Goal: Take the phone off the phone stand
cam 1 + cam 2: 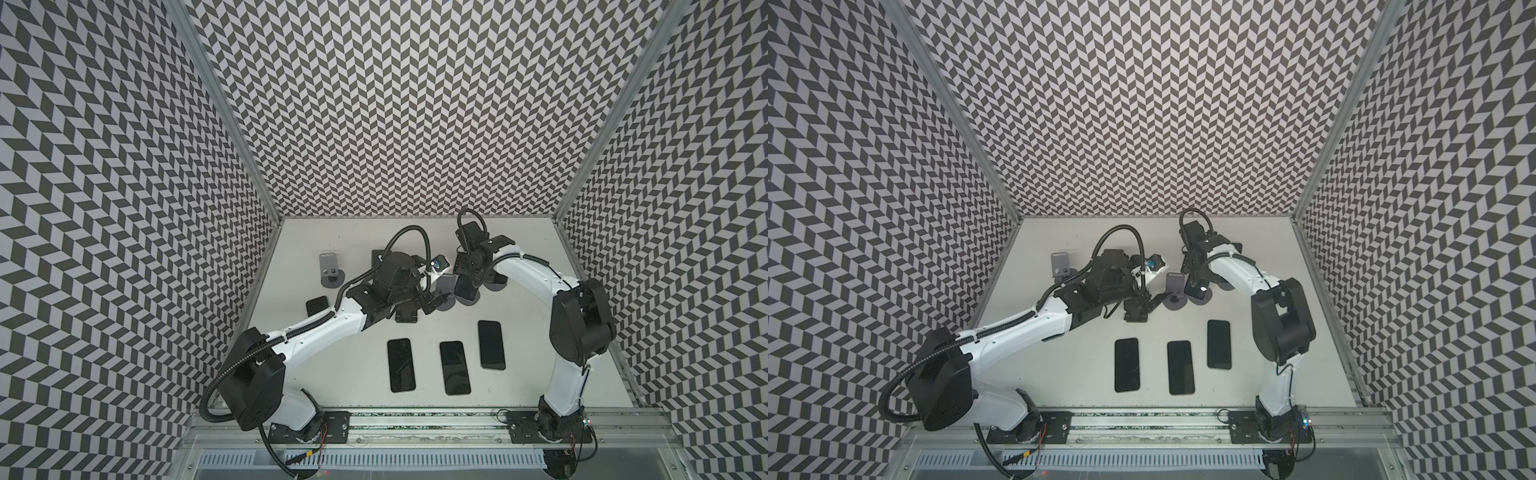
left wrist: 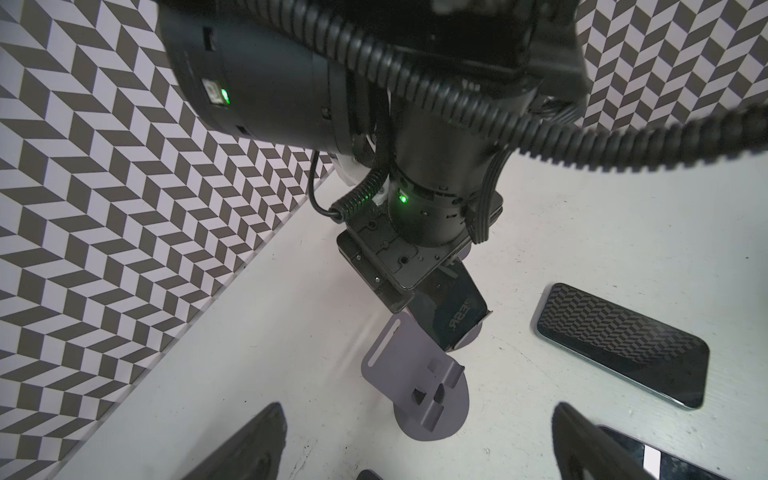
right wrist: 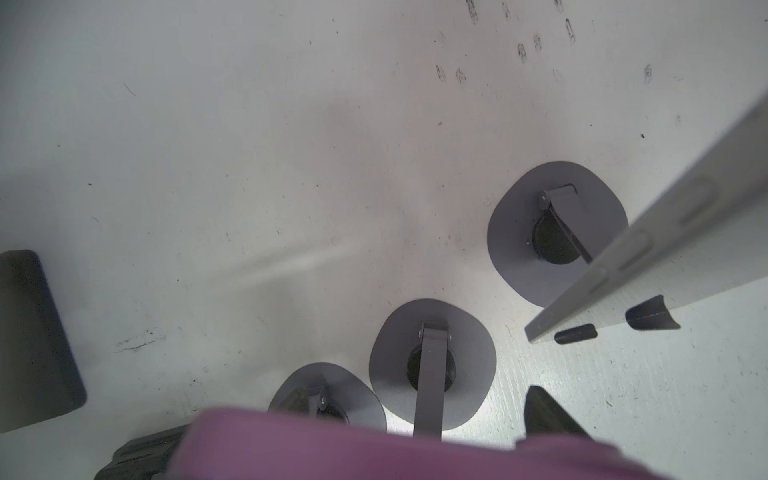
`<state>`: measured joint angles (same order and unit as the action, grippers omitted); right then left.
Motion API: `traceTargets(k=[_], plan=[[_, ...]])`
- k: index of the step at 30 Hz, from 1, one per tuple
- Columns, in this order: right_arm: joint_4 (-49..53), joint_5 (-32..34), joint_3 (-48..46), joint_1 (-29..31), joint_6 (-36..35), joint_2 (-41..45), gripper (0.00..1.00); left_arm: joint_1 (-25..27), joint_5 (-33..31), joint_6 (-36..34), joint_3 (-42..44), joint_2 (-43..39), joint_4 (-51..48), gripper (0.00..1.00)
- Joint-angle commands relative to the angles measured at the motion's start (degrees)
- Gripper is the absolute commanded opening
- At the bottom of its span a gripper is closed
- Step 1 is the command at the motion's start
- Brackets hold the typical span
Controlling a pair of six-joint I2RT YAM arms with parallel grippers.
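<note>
The phone leans on a grey phone stand near the table's back middle. Its dark screen shows in the left wrist view and its purple back in the right wrist view. My right gripper reaches down over the phone's top, one finger close on each side. Whether the fingers press on it does not show. My left gripper is open just left of it, facing an empty grey stand.
Three black phones lie flat at the front middle. Another empty stand and a dark phone sit near the left wall. The right wrist view shows more stand bases and a silver-edged phone.
</note>
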<state>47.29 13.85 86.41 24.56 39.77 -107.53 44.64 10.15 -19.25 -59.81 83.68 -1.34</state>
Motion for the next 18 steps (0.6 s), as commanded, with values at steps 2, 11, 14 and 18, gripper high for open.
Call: traceTargets(k=[2, 11, 14, 18], plan=[[-1.58, 0.55, 1.22, -0.31, -0.90, -0.90, 0.78, 0.35, 0.08, -0.57, -1.44, 0.63, 0.23, 1.00], [-1.71, 1.15, 1.28, -0.51, -1.82, -0.93, 0.74, 0.34, -0.10, -0.71, -1.73, 1.16, 0.37, 1.00], [-1.81, 1.03, 1.30, -0.53, -2.10, -0.93, 0.73, 0.31, -0.12, -0.75, -1.71, 1.22, 0.39, 1.00], [-1.85, 1.12, 1.22, -0.50, -2.58, -0.96, 0.73, 0.27, -0.37, -0.79, -1.62, 1.37, 0.43, 1.00]])
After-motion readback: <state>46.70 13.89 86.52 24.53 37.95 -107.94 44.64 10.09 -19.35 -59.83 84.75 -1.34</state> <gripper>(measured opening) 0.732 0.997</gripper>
